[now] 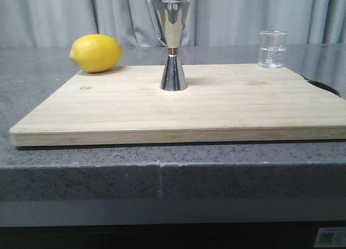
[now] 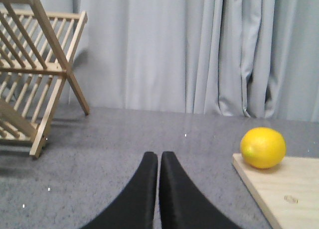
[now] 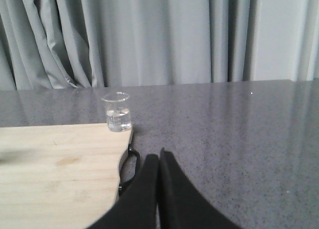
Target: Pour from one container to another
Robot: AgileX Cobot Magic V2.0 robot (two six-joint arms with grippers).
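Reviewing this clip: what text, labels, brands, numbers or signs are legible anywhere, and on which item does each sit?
Nothing can be read outright.
Glass beaker: white printed measuring marks, too small to read.
Wooden cutting board: small round stamp near its left edge, too faint to read.
Sticker at the lower right edge of the front view: code-like pattern, blurred, unreadable.
Steel jigger and lemon: no markings visible.

A staged kitchen counter: grey stone worktop (image 1: 81, 168), wooden cutting board (image 1: 216, 108), lemon (image 1: 95, 53), dish rack (image 2: 35, 74) at upper left, curtain (image 3: 149, 35) behind.
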